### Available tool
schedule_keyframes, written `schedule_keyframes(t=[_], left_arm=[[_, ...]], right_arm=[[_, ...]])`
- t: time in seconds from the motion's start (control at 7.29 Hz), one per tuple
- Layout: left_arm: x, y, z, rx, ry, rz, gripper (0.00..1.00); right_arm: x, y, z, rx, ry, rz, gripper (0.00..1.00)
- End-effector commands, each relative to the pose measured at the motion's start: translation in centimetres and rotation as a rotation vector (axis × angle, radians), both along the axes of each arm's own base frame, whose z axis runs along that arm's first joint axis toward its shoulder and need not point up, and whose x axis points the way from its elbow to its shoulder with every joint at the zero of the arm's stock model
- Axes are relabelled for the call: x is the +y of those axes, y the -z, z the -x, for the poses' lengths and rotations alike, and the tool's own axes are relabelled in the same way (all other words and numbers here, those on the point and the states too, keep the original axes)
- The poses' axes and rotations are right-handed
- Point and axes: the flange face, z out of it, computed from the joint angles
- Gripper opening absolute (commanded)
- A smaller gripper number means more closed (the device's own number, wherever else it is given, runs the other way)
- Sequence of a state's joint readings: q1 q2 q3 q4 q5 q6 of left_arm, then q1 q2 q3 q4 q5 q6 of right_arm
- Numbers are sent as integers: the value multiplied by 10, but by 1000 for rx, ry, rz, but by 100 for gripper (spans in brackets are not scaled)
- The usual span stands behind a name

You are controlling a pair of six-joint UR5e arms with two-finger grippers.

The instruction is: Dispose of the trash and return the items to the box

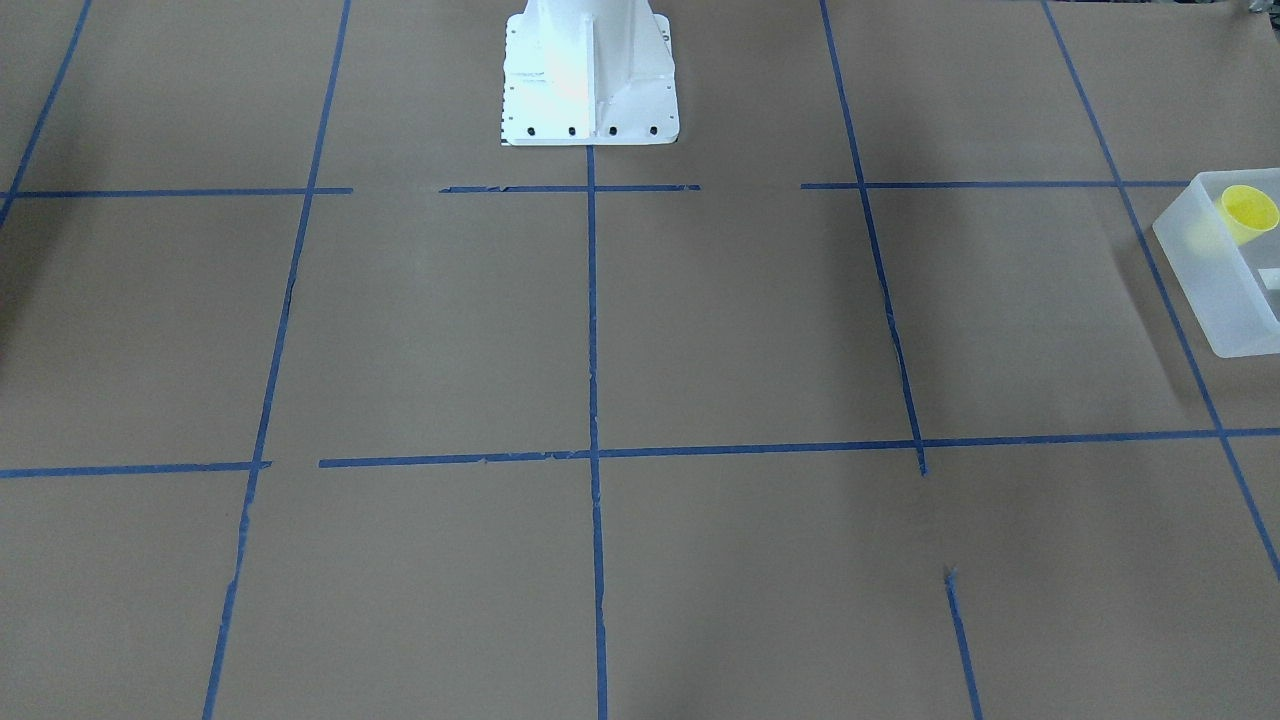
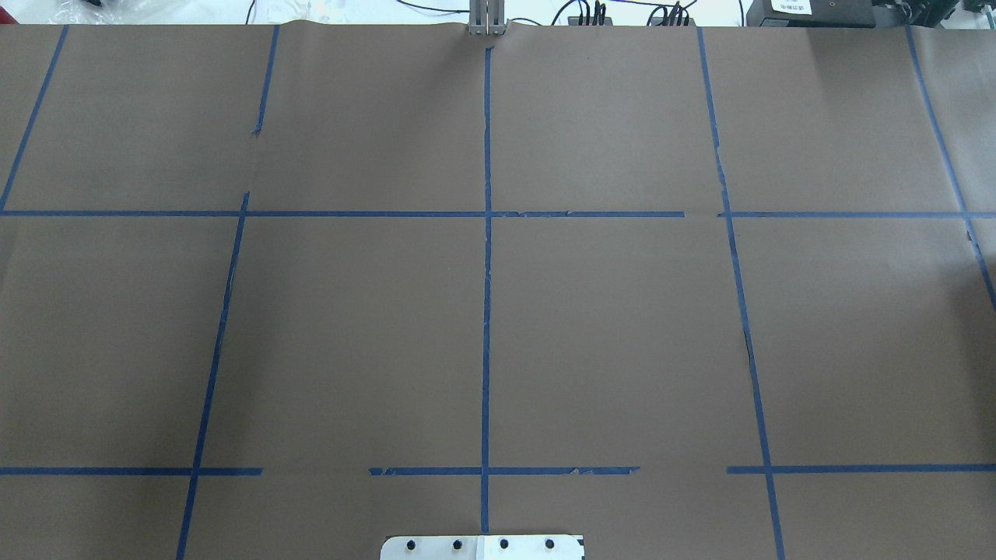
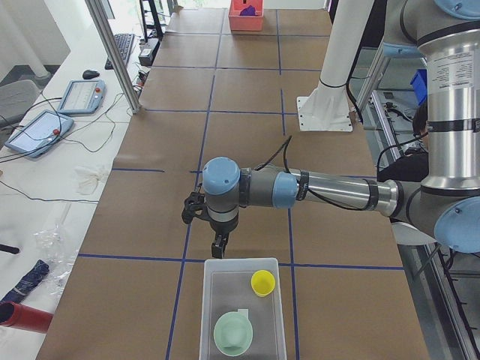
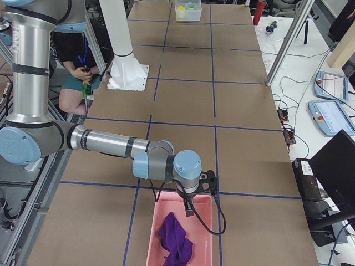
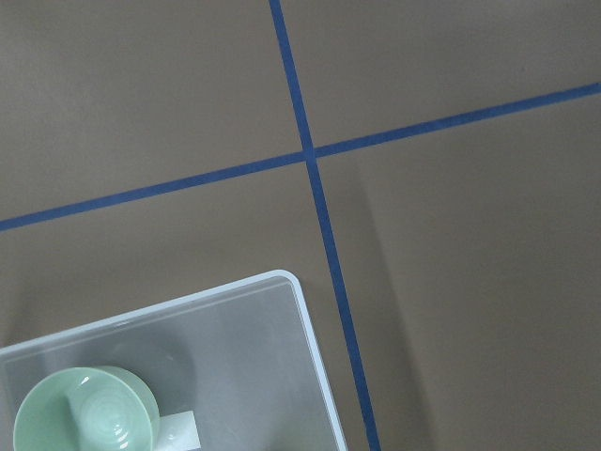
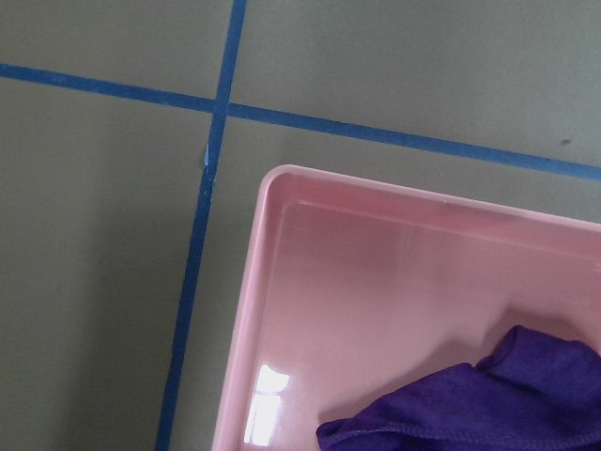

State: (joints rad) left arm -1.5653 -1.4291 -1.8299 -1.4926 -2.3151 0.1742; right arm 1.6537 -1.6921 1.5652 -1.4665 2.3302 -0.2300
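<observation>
The translucent box (image 3: 208,315) stands at the table's end on my left, also at the right edge of the front-facing view (image 1: 1235,300). In it are the yellow cup (image 3: 262,282) (image 1: 1248,212) and a pale green bowl (image 3: 233,334) (image 5: 84,413). My left gripper (image 3: 218,246) hangs just above the box's far rim; I cannot tell whether it is open. My right gripper (image 4: 189,210) hangs over a pink tray (image 4: 203,221) (image 6: 376,272) holding a purple cloth (image 4: 176,239) (image 6: 470,395); I cannot tell its state. No fingers show in either wrist view.
The white robot pedestal (image 1: 590,75) stands at the table's middle back. Blue tape lines grid the brown table. A metal post (image 3: 112,52) and control tablets (image 3: 37,131) are beside the far edge. A seated person (image 4: 77,72) is behind the robot.
</observation>
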Motion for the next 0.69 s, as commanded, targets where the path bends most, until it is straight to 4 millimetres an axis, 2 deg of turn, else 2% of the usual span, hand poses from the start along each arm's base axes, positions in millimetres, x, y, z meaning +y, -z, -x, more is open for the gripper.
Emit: schedule_keyframes(t=[0.0,0.27,0.55], left_arm=[[-3,4,-2,4,-6,-5,100],[-2,-11,-1,-4,-6,23,100],[2,-6,1,3,0,14,100]], right_arm=[[11,-5,4,-40,7,-1,100],[2,6,2,-29,6,-22,100],[1,7,4,-34,6,-21,100]])
